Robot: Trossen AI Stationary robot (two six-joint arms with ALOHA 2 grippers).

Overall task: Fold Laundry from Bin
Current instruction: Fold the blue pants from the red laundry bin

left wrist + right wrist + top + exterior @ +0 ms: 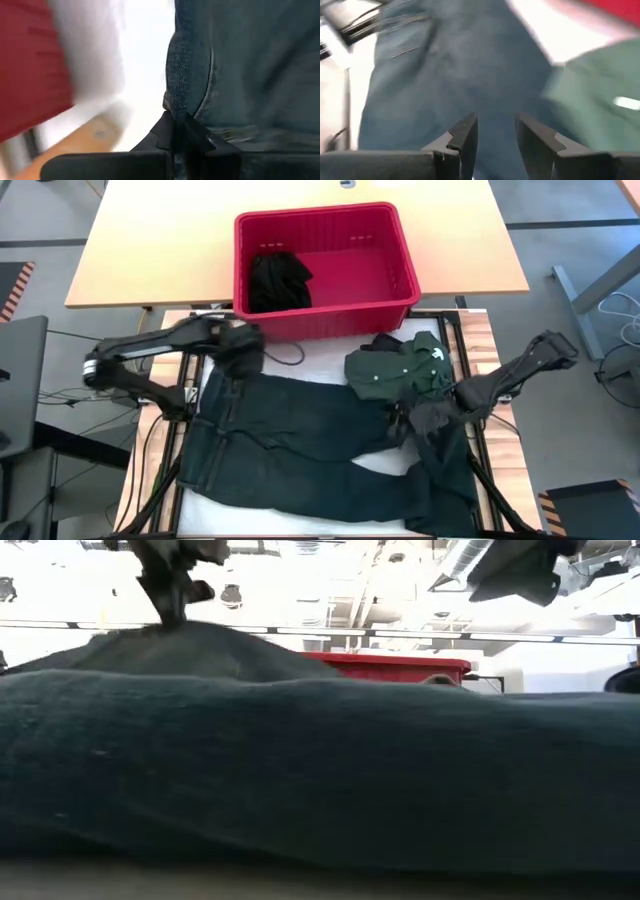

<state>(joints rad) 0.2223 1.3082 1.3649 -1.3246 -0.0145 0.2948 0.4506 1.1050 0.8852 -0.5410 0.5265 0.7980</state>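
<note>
On the white worktop point(320, 370) lies a big pair of dark blue jeans point(300, 445), spread out and covering most of it. Behind the jeans, on the tan wooden table, stands the red bin point(325, 268) with a black piece of clothing point(276, 280) bunched in its left corner. Just in front of the bin, touching the jeans' right side, sits the crumpled dark green shirt point(400, 365). The left tool point(177, 131) is lifting the waistband of the jeans, near the bin, with its two fingers pinched tight on a fold of the denim. The right tool point(495, 132) hangs over the jeans beside the green shirt, its fingers partly apart with nothing between them.
</note>
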